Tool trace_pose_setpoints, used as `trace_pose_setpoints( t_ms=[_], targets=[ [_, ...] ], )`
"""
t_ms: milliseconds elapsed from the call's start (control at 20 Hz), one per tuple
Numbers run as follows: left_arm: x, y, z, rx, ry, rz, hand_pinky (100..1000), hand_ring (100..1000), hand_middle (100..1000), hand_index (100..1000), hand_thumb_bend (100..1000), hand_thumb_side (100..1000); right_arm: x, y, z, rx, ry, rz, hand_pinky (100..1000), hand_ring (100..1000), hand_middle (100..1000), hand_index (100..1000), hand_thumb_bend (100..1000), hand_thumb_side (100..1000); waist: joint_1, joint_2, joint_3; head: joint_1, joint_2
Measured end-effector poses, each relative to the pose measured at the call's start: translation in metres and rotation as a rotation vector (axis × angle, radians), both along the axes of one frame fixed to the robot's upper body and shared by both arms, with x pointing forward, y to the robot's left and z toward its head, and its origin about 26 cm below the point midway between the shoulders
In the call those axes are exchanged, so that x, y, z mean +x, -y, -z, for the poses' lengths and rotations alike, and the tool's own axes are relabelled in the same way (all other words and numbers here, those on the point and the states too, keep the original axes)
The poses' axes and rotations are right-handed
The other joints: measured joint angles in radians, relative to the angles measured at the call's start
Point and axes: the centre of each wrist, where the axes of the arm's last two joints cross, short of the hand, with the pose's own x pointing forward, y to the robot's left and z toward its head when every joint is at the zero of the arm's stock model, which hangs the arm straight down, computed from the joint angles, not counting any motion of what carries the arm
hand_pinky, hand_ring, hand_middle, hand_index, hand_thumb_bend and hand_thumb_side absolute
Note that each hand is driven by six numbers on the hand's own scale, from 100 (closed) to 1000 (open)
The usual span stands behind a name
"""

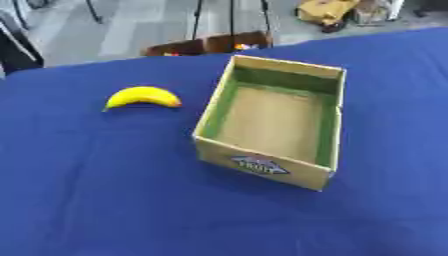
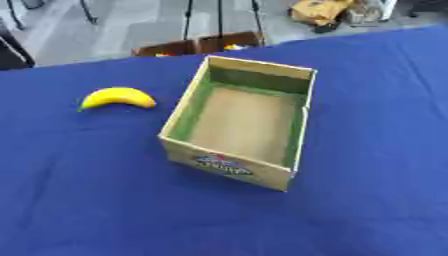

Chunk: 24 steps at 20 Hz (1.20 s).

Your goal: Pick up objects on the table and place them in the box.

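Observation:
A yellow banana [image 1: 142, 96] lies on the blue tablecloth [image 1: 96, 190], to the left of the box and apart from it, its ends curving toward me. The cardboard box [image 1: 262, 167] stands open-topped in the middle of the table, turned a little askew, with green inner walls and a bare brown floor; nothing lies inside it. A printed label marks its near wall. Neither of my hands shows in either view.
The table's far edge [image 1: 114, 61] runs along the top, with the floor beyond it. Past that edge stand brown boxes [image 1: 210, 44] holding small coloured things, dark stand legs, and a yellow object [image 1: 325, 11] on the floor.

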Motion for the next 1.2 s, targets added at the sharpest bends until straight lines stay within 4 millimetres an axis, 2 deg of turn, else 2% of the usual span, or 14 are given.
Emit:
trace_pose_setpoints(
  t_ms=[200,350,400,500,650,900,1100,1150,1200],
  targets=[
    [0.000,0.000,0.000,0.001,-0.001,0.000,638,779,789,906,147,956,0.000,0.000,0.000,0.000,0.000,0.000,703,870,833,920,100,1000,0.000,0.000,0.000,0.000,0.000],
    [0.000,-0.002,-0.004,0.033,-0.012,-0.010,629,783,829,941,174,852,0.000,0.000,0.000,0.000,-0.001,0.000,703,870,832,920,100,1000,0.002,0.000,0.000,0.000,0.000],
    [0.000,-0.003,-0.006,0.062,-0.023,-0.018,629,783,829,941,174,852,0.000,0.000,0.000,-0.001,-0.001,0.000,703,870,832,920,100,1000,0.003,-0.001,0.000,0.000,0.000],
    [0.000,-0.007,-0.011,0.121,-0.050,-0.036,630,791,853,965,145,790,0.000,0.000,0.000,-0.001,-0.002,0.000,703,870,832,920,100,1000,0.006,-0.001,-0.003,0.000,0.000],
    [-0.001,-0.009,-0.015,0.223,-0.105,-0.056,649,808,880,986,126,773,0.000,-0.001,0.000,-0.004,-0.004,-0.001,703,870,832,920,100,1000,0.007,-0.002,-0.009,0.000,-0.001],
    [0.010,-0.016,-0.014,0.409,-0.249,-0.127,728,873,941,1000,107,735,0.000,-0.001,0.000,-0.008,-0.008,-0.002,703,870,832,920,100,1000,0.012,-0.006,-0.016,0.002,-0.001],
    [0.025,-0.027,-0.011,0.557,-0.387,-0.200,786,916,968,1000,194,738,0.001,-0.002,0.001,-0.015,-0.012,-0.007,703,870,832,919,100,1000,0.014,-0.008,-0.027,0.009,-0.002],
    [0.028,-0.029,-0.011,0.589,-0.419,-0.220,807,931,976,1000,259,759,0.001,-0.003,0.001,-0.016,-0.013,-0.007,703,870,832,919,100,1000,0.015,-0.009,-0.029,0.011,-0.003],
    [0.032,-0.032,-0.011,0.618,-0.451,-0.241,822,941,981,1000,279,773,0.001,-0.003,0.001,-0.016,-0.013,-0.007,703,870,831,919,100,1000,0.015,-0.009,-0.030,0.013,-0.005]
  ],
)
